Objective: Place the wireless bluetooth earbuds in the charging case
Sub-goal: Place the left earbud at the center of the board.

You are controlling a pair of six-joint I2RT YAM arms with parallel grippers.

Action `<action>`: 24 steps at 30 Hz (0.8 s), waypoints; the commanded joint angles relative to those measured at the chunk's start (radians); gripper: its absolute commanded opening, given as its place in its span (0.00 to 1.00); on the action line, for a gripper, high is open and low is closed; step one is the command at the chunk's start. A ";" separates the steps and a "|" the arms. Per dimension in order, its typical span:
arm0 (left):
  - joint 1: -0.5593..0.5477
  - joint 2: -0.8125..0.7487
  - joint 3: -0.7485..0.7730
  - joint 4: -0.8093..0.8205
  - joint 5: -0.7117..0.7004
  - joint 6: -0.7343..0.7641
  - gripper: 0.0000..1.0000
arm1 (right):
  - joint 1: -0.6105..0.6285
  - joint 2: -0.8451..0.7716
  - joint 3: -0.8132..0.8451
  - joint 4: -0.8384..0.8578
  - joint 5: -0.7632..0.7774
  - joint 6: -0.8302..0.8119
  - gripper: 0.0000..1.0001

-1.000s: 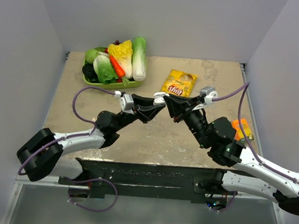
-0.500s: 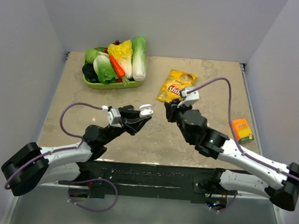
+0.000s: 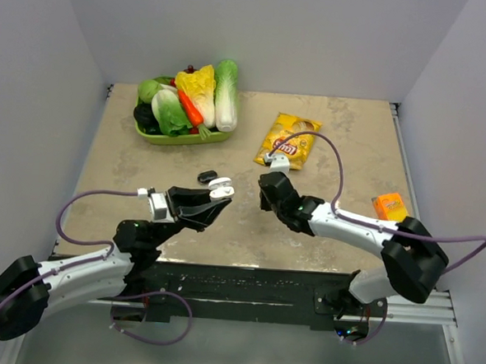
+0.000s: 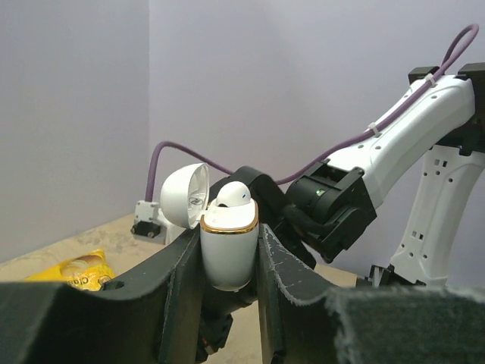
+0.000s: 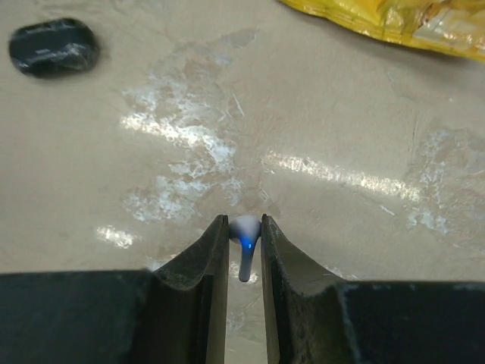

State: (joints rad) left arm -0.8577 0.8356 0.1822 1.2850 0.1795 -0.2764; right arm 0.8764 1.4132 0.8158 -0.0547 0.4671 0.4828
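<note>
The left fingers (image 4: 182, 288) are clenched on the white charging case (image 4: 227, 254), which stands upright between them, lid flipped open, one white earbud (image 4: 233, 195) seated in its top. The right fingers (image 5: 204, 280) pinch a second white earbud (image 5: 245, 231) between their tips, close over the worktop (image 5: 341, 114).

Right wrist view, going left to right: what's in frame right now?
dark rounded object on the table, far left → white earbud held between the jaws, centre → yellow snack bag at the top right
</note>
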 commanded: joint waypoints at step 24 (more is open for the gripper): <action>-0.024 -0.035 -0.058 0.471 -0.028 -0.029 0.00 | -0.088 0.285 0.042 0.012 -0.185 0.005 0.27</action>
State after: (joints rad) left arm -0.8787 0.8082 0.1326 1.2842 0.1661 -0.2970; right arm 0.7895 1.6806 0.8375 -0.0063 0.3206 0.4946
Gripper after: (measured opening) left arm 0.345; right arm 0.232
